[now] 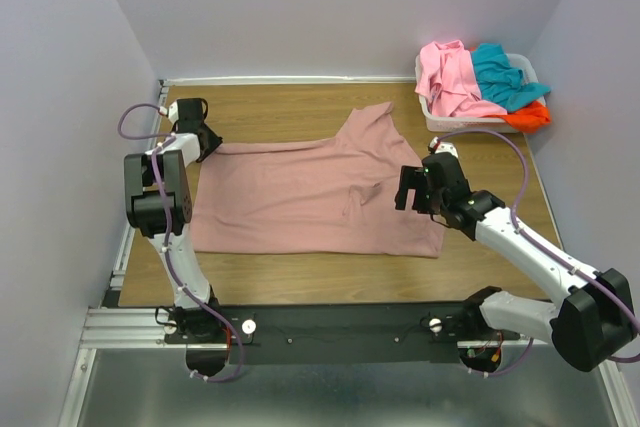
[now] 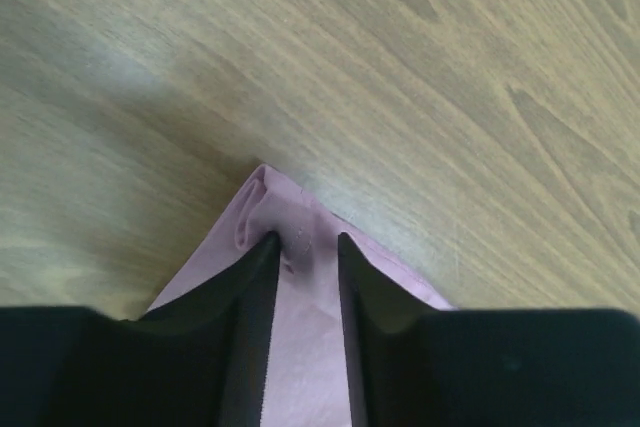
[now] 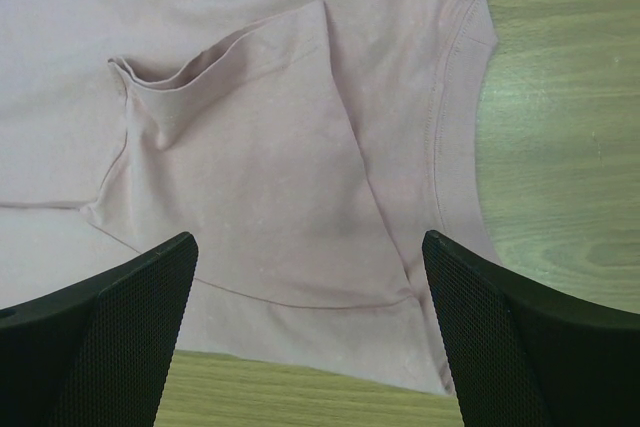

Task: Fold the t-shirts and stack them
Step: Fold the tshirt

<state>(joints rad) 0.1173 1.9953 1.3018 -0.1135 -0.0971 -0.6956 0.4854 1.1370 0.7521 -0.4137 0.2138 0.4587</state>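
A dusty mauve-pink t-shirt point(image 1: 310, 197) lies spread flat on the wooden table. My left gripper point(image 1: 197, 135) is at its far left corner. In the left wrist view its jaws point(image 2: 305, 242) stand narrow on either side of that corner, and the cloth point(image 2: 285, 209) bunches at the tips with a gap still showing. My right gripper point(image 1: 415, 190) hovers wide open over the shirt's right end. In the right wrist view its fingers point(image 3: 308, 239) straddle a sleeve point(image 3: 240, 97) folded inward near the collar point(image 3: 450, 127), holding nothing.
A white basket point(image 1: 440, 124) stands at the back right corner with bright pink point(image 1: 450, 72), teal point(image 1: 500, 72) and orange-red point(image 1: 535, 115) t-shirts heaped in it. Walls close in on the left, back and right. Bare wood point(image 1: 300, 272) shows in front of the shirt.
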